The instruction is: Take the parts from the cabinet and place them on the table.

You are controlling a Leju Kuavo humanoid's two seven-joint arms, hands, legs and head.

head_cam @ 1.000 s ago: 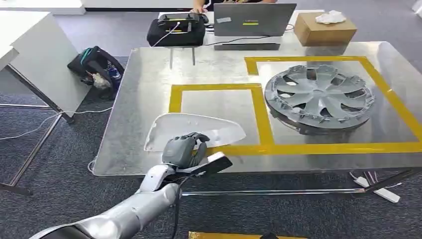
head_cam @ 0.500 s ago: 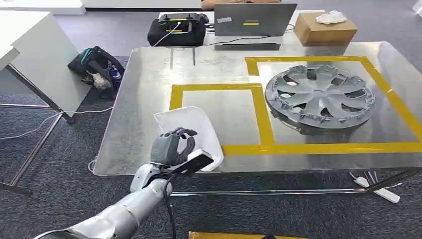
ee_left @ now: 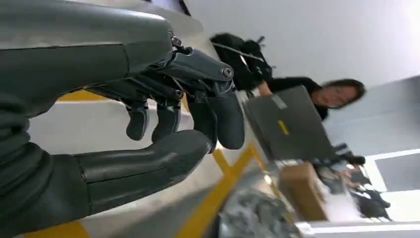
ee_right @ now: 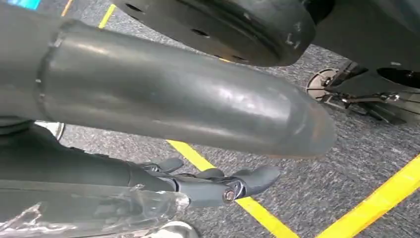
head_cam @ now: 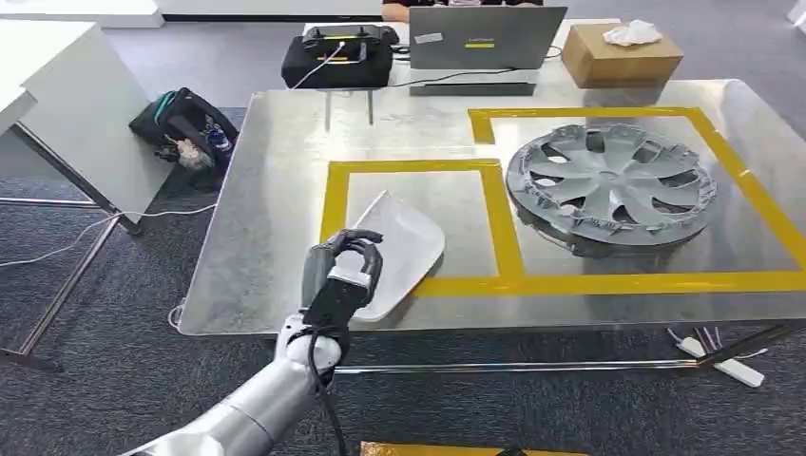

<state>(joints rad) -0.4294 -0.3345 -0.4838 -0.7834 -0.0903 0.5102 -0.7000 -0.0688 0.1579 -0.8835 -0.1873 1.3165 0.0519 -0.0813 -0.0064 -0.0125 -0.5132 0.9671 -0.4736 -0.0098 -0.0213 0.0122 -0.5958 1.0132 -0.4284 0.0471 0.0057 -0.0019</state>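
— Where the white part (head_cam: 397,249) lies, is it inside a marked area?
— Partly. In the head view it rests tilted on the metal table (head_cam: 276,171), its pointed end within the smaller yellow tape frame (head_cam: 411,168), its near rounded end across the tape toward the table's front edge.
— And the left hand (head_cam: 340,269)?
— Head view: it stands over the near end of the part, fingers curled downward; contact cannot be confirmed from that angle. The left wrist view shows the left hand (ee_left: 163,124) with fingers bent toward the thumb, a gap between them and nothing in that gap. The pale surface lies behind the fingers.
— Right hand?
— The right wrist view shows the right hand (ee_right: 213,186) with fingers extended over grey carpet with yellow lines, and something clear against its underside; whether that is gripped cannot be told.
— Surroundings?
— A grey wheel cover (head_cam: 610,182) sits in the larger frame, well apart from the part. Beyond the table are a laptop (head_cam: 487,38), a cardboard box (head_cam: 620,55) and a black case (head_cam: 337,57). The left wrist view adds a person (ee_left: 317,94) behind the laptop.
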